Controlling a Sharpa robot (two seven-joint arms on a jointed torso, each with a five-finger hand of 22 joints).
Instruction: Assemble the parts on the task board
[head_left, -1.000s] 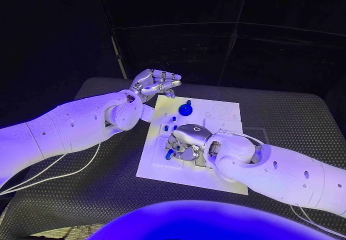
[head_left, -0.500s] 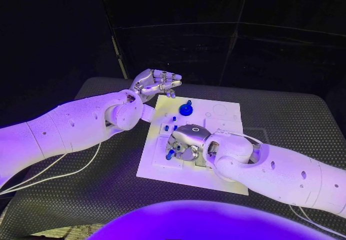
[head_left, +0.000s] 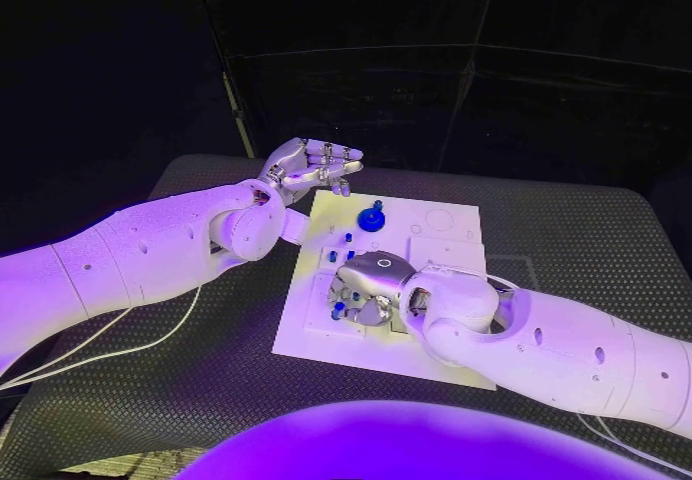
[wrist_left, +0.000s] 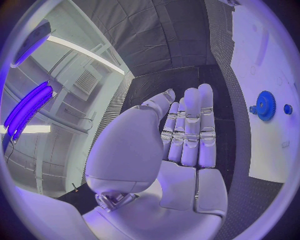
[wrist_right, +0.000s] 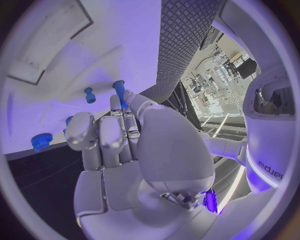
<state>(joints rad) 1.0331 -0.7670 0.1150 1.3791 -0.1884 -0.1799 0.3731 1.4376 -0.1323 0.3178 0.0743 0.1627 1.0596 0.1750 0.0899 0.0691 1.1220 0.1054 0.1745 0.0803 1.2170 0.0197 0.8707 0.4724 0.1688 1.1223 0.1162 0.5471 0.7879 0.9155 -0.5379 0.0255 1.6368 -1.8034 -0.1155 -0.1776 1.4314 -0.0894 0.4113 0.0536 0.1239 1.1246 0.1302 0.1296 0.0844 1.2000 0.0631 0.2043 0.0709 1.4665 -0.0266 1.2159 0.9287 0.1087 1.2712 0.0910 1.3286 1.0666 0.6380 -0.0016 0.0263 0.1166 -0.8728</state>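
Silver fingers curl in on the left hand (head_left: 307, 163), holding nothing, parked off the far-left corner of the white task board (head_left: 447, 225). A blue gear (head_left: 374, 219) sits on the board's far part, blue pegs (head_left: 346, 238) standing nearer. The right hand (head_left: 366, 290) crouches over the board's near-left area, fingertips touching a blue peg (wrist_right: 119, 89); whether it pinches it, I cannot tell. The risk as I read it: a tilted peg jams or slips free. Its palm hides the socket below.

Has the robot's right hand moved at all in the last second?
Yes. The right hand has slid slightly leftward across the white board, toward its left edge; the blue gear stays put.
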